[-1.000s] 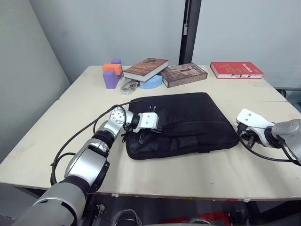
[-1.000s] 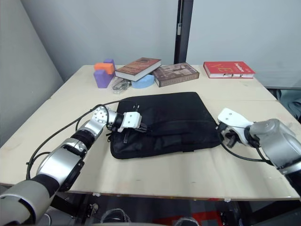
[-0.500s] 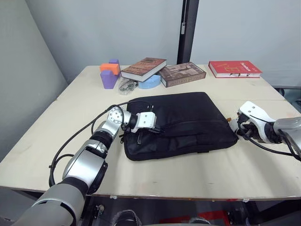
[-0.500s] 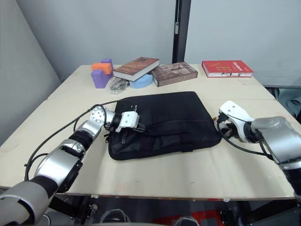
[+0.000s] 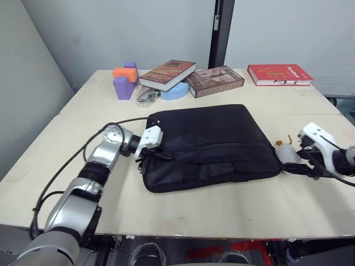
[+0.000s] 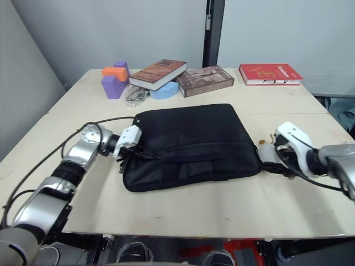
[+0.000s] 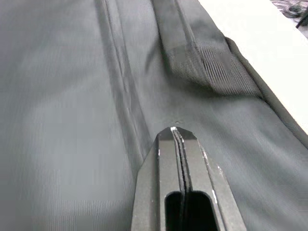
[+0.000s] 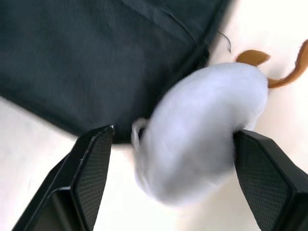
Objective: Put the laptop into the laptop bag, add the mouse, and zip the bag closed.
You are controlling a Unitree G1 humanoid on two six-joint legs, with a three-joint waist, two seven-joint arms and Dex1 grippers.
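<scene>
The black laptop bag [image 5: 211,141] lies flat in the middle of the table. My left gripper [image 5: 157,149] is shut, its fingertips [image 7: 175,132] resting on the bag's fabric near its left end. At the bag's right end lies a white plush duck [image 8: 207,120] with orange feet [image 8: 252,57]. My right gripper [image 5: 297,161] is open around the plush, with one finger [image 8: 91,159] standing clear of it. The laptop and the mouse are out of view.
At the back of the table lie a red book [image 5: 279,74], a brown book [image 5: 216,81], another book [image 5: 167,73] on a blue thing, purple and orange blocks [image 5: 123,80] and a clear item [image 5: 147,98]. A black post [image 5: 221,30] stands behind.
My right gripper has opened wide and drawn back to the right, and the white plush now lies between its open fingers by the bag's end. The camera has shifted. The left gripper stays shut on the bag.
</scene>
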